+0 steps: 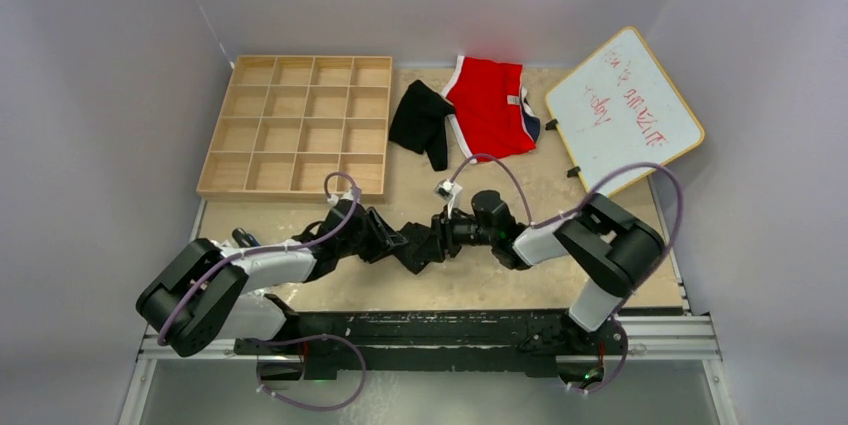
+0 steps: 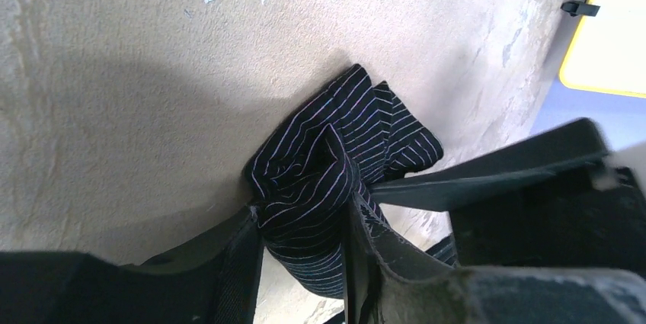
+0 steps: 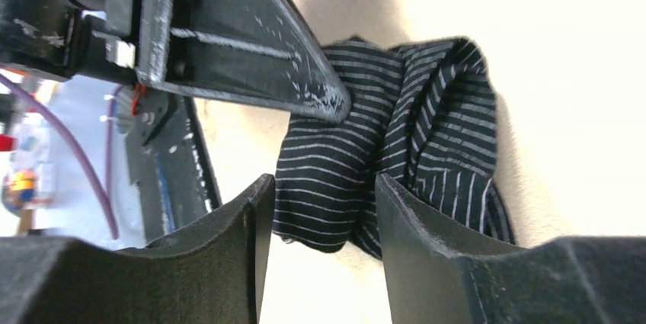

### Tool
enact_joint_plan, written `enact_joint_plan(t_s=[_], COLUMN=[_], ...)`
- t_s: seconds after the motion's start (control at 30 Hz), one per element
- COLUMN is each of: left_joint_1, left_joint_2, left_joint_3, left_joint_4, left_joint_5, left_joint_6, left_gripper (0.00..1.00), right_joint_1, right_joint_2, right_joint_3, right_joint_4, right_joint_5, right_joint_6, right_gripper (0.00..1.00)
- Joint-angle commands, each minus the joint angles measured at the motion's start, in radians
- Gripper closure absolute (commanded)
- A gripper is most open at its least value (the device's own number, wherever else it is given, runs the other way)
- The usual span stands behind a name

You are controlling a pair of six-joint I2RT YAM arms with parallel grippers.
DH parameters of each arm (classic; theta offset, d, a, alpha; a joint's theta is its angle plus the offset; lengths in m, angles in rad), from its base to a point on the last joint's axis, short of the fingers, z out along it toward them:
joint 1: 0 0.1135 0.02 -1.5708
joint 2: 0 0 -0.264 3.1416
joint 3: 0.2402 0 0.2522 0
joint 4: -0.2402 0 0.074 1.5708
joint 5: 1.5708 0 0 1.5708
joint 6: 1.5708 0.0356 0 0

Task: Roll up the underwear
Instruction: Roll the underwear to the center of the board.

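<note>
Soft, limp, light underwear [image 2: 366, 126], bunched loosely. Left claw [image 2: 303, 213] clenched on one end; right claw [image 3: 321, 187] astride it, perhaps slack, cannot tell. Best pinched mid-bundle.

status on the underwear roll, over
Left gripper clamped on striped underwear. Right gripper open, astride same bundle. Other black pair beside red briefs. Nothing blocking.

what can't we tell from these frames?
- Top view: the striped underwear is partly hidden under the meeting grippers.
- Right wrist view: whether the right gripper pinches the fabric or only straddles it; its fingers cover the contact.
- Left wrist view: the left gripper clamps the cloth, whose lower end is partly hidden by the fingers.
- Top view: the whiteboard writing is too small to read.
</note>
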Motion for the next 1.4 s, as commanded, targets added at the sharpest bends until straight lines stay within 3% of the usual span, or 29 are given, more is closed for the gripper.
enact_joint_plan(t_s=[0.0,0.07,0.17,0.43,0.7,0.83,0.93,1.03,1.13,1.23,1.37], left_joint_1=[-0.010,-0.011,-0.012,-0.012,-0.012,-0.012,-0.012,-0.011,-0.011,-0.010,-0.010], left_joint_2=[0.000,-0.013,-0.027,-0.021,-0.022,-0.038,-0.066,-0.103,-0.153,-0.234,-0.340], left_joint_3=[0.016,0.026,0.035,0.067,0.071,0.072,0.063,0.054,0.033,-0.026,-0.130], left_joint_4=[-0.195,-0.214,-0.229,-0.282,-0.306,-0.320,-0.330,-0.343,-0.342,-0.299,-0.184], left_joint_5=[-0.068,-0.067,-0.059,-0.051,-0.046,-0.050,-0.054,-0.063,-0.067,-0.073,-0.067], left_joint_6=[0.058,0.048,0.035,0.018,0.014,0.010,0.000,-0.004,-0.020,-0.052,-0.097], left_gripper=[0.73,0.73,0.73,0.74,0.74,0.73,0.68,0.56,0.42,0.35,0.31], right_joint_1=[0.010,0.045,0.114,0.393,0.482,0.504,0.506,0.488,0.412,0.310,0.215], right_joint_2=[-0.184,-0.255,-0.322,-0.276,-0.143,-0.090,-0.093,-0.125,-0.144,-0.121,-0.043], right_joint_3=[0.096,0.143,0.194,0.289,0.359,0.373,0.336,0.268,0.191,0.115,0.055], right_joint_4=[-0.475,-0.640,-0.759,-0.807,-0.778,-0.837,-0.844,-0.757,-0.587,-0.370,-0.118], right_joint_5=[0.123,0.222,0.384,0.791,0.877,0.941,0.907,0.779,0.547,0.303,0.113], right_joint_6=[-0.270,-0.364,-0.451,-0.515,-0.541,-0.543,-0.502,-0.464,-0.385,-0.278,-0.116], right_gripper=[0.46,0.45,0.44,0.44,0.46,0.58,0.79,0.90,0.92,0.92,0.91])
